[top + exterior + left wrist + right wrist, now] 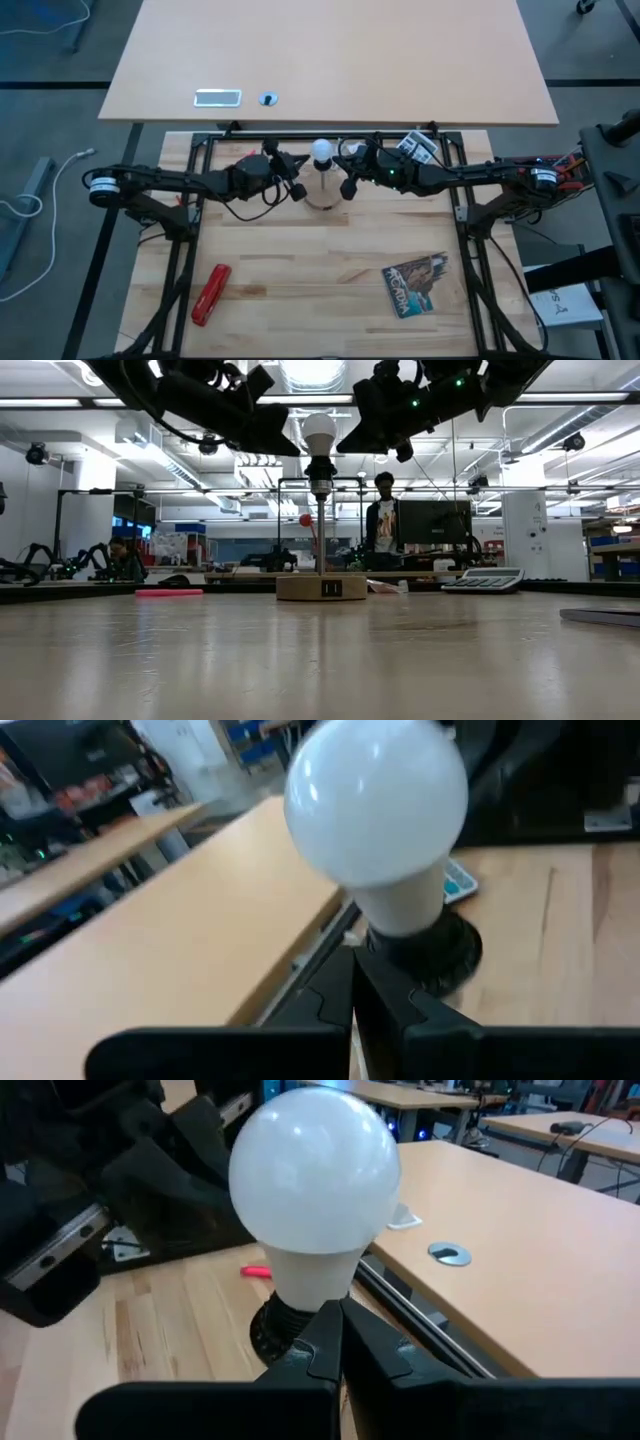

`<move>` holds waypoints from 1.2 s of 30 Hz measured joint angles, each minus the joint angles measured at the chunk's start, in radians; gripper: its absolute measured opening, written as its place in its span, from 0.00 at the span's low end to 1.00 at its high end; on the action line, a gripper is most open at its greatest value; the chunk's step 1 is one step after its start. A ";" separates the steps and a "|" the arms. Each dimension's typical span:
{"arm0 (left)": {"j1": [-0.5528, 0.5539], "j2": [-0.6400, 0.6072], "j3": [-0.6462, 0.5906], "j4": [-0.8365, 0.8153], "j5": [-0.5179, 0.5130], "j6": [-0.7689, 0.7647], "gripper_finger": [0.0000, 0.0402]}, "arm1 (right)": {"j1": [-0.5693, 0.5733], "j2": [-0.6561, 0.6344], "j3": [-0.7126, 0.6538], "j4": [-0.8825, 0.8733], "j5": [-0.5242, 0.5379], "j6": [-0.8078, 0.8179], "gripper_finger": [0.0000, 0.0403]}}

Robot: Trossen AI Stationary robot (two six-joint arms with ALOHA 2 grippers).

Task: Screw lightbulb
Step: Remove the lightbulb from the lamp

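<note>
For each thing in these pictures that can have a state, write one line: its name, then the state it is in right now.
lightbulb: upright, seated in the socket, unlit, held by neither gripper.
socket: upright on its post, holding the bulb.
wooden base: flat on the table.
left gripper: shut, empty, beside the bulb.
right gripper: shut, empty, at the bulb's other side.
red tool: lying flat.
booklet: lying flat, closed.

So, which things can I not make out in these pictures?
- Bulb thread, all views: the black socket hides it, so how far it is screwed in is unclear.
- Left arm and right arm, low view: cut off by the top edge.
- Calculator, left wrist view: mostly behind the bulb.
</note>
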 joint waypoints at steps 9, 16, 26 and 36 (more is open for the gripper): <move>0.027 0.029 0.000 0.063 0.046 0.046 0.00 | 0.000 0.004 0.000 0.042 0.000 -0.003 0.00; 0.027 0.039 0.000 0.084 0.058 0.040 0.00 | 0.000 0.004 0.000 0.055 0.000 -0.012 0.00; 0.028 0.053 0.000 0.120 0.091 0.036 0.00 | -0.001 0.044 0.000 0.088 0.001 -0.020 0.00; 0.026 0.052 0.000 0.121 0.169 0.025 0.00 | -0.004 0.058 0.000 0.110 0.019 -0.019 0.00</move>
